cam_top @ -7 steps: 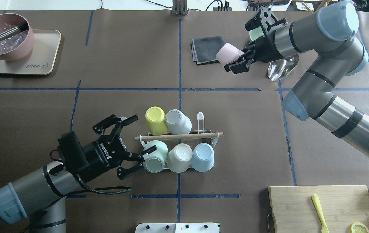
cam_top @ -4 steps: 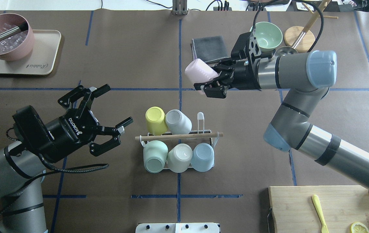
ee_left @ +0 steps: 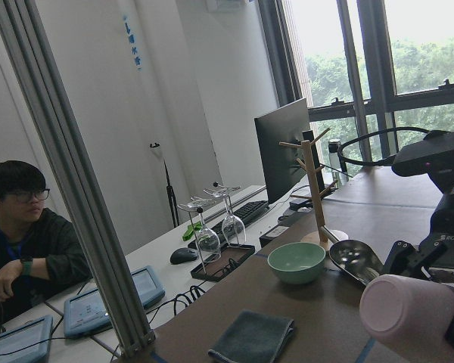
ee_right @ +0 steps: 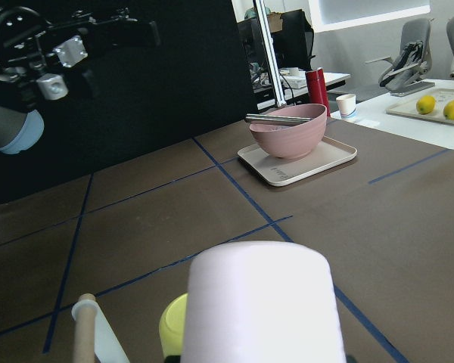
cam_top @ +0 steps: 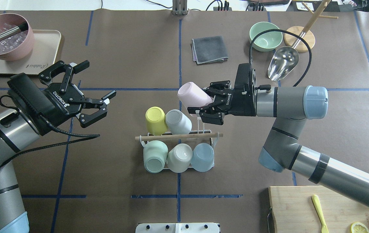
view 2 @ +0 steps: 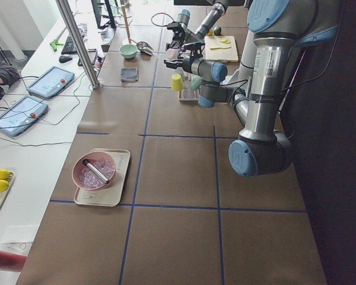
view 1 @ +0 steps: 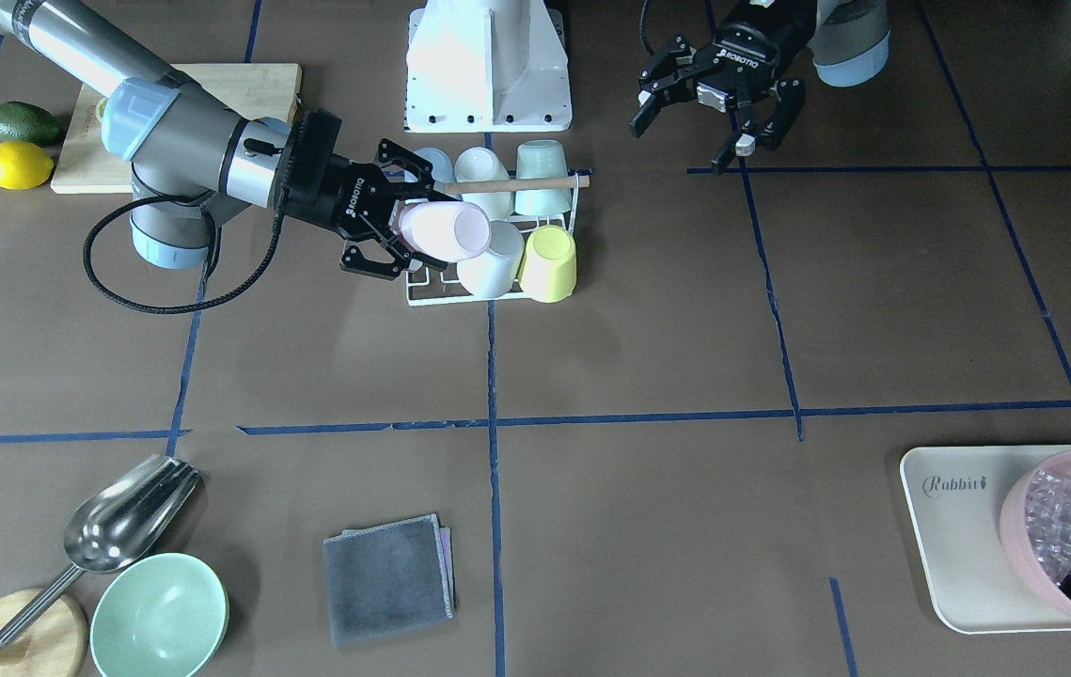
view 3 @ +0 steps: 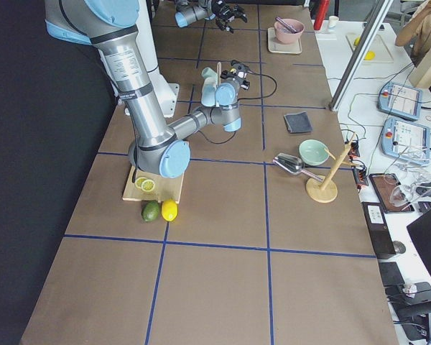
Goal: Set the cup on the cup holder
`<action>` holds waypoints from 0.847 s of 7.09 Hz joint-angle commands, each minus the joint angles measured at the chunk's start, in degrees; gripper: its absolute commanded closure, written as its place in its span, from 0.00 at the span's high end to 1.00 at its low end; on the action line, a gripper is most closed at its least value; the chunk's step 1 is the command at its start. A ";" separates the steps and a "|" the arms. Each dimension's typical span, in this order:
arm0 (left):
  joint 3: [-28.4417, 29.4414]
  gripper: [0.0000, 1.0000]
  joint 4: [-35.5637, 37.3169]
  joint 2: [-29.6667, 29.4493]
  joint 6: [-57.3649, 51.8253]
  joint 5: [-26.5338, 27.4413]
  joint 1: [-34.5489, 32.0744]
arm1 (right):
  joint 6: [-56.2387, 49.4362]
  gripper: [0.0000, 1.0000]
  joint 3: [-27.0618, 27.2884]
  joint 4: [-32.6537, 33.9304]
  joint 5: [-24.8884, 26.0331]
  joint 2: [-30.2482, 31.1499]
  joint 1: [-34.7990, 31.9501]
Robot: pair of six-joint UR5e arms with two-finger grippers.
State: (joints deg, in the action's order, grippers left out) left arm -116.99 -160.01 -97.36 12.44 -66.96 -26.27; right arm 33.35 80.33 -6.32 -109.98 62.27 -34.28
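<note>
My right gripper point(cam_top: 201, 103) is shut on a pink cup point(cam_top: 192, 95), held on its side just above the far right end of the cup holder point(cam_top: 179, 136), a white wire rack with a wooden rod. The cup also shows in the front view point(view 1: 448, 230) and fills the right wrist view point(ee_right: 261, 302). The rack carries yellow point(cam_top: 155, 120), grey point(cam_top: 178, 121), mint point(cam_top: 154, 156), cream point(cam_top: 179, 157) and blue point(cam_top: 202, 157) cups. My left gripper point(cam_top: 99, 79) is open and empty, well to the left of the rack.
A pink bowl of ice point(cam_top: 6, 38) sits on a beige tray point(cam_top: 46, 55) at far left. A grey cloth point(cam_top: 209, 49), green bowl point(cam_top: 265, 35), metal scoop point(cam_top: 283, 66) and wooden stand point(cam_top: 299, 37) lie far right. A cutting board point(cam_top: 301, 207) is near right.
My right arm has carried the pink cup from the far right, by the cloth, toward me to just over the rack. My left gripper has drawn back left, away from the mint cup.
</note>
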 commanded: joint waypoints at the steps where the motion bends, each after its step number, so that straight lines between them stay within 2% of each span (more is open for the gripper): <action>1: -2.96 1.00 17.52 0.16 2.84 -7.24 -7.43 | -0.22 0.21 -1.84 -3.87 1.08 -0.40 0.62; 2: -2.98 1.00 23.98 0.07 6.34 -16.53 -13.05 | -0.22 0.21 -1.41 -3.96 1.08 -0.48 0.79; 4: -3.07 1.00 33.39 0.07 6.81 -26.69 -16.43 | -0.30 0.22 -1.40 -4.05 0.99 -0.05 1.32; 5: -3.07 1.00 41.80 -0.37 7.07 -32.39 -19.49 | -0.30 0.24 -1.40 -4.05 1.08 -0.05 1.49; 6: -3.07 1.00 48.84 -0.72 7.08 -34.71 -22.30 | -0.30 0.25 -1.40 -4.05 0.99 0.13 1.50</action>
State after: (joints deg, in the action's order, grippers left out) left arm -120.03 -119.73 -97.69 19.36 -97.48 -45.31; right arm 33.05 78.93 -10.36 -108.94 62.24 -32.87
